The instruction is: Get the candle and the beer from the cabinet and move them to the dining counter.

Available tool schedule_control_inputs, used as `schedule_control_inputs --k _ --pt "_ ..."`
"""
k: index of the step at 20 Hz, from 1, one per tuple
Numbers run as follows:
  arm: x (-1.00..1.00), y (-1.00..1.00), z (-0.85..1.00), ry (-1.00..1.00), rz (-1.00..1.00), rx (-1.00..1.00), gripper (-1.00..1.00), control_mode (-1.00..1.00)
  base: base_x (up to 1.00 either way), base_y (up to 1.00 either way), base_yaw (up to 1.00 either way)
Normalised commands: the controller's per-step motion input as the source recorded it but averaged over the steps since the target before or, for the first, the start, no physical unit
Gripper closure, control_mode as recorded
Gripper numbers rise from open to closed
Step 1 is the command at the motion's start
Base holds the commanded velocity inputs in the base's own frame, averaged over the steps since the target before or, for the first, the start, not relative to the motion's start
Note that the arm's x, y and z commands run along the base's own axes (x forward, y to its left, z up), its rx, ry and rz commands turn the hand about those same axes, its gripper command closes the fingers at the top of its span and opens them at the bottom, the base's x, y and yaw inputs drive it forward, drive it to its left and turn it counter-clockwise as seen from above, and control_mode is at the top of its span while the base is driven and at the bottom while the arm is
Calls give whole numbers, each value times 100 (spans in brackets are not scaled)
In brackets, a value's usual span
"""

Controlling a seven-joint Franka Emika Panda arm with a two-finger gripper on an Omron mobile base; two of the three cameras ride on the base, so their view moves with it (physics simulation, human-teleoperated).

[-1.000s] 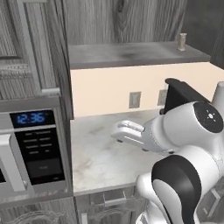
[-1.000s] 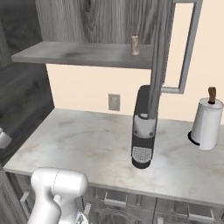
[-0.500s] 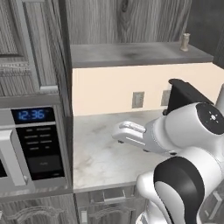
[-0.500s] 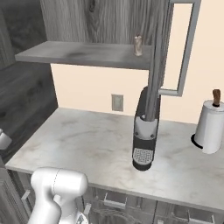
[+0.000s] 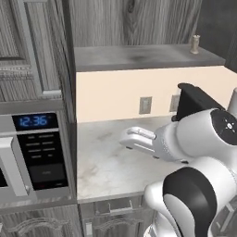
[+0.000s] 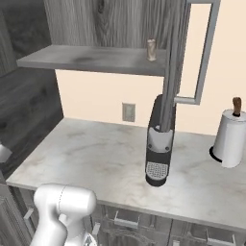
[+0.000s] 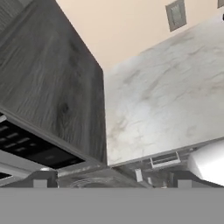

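The candle (image 5: 196, 45) (image 6: 152, 50), a short greyish-tan cylinder, stands upright near the right end of the open cabinet's grey shelf (image 5: 139, 58) (image 6: 86, 57). The cabinet door (image 6: 175, 57) is swung open and seen edge-on, with its silver bar handle (image 6: 207, 53). My gripper (image 5: 128, 140) (image 7: 111, 181) hangs low over the wall counter, far below and left of the candle, pointing toward the microwave. Its fingertips (image 7: 40, 180) stand wide apart with nothing between them, so it is open. The beer and the dining counter are out of view.
A microwave (image 5: 32, 157) sits in dark housing left of the marble wall counter (image 5: 106, 166) (image 7: 166, 100). On the counter stand a black coffee machine (image 6: 160, 144) under the open door and a white paper-towel roll (image 6: 232, 139) at the right.
Both base views shifted slightly, so the scene slid a little to the right early in the second; the camera moved, not the things. The arm keeps its pose and the gripper stays open.
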Motion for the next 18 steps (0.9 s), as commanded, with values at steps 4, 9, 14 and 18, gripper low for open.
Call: schedule_control_inputs --k 4,9,14,18 --pt "-8 -35 68 -4 -14 -9 -100 -100 0 0 0" --pt "-4 -56 62 0 -15 -9 -100 -100 0 0 0" --pt "-1 -68 54 -1 -10 -8 -100 -100 0 0 0" --pt "-5 -74 40 -6 -6 -6 -100 -100 0 0 0"
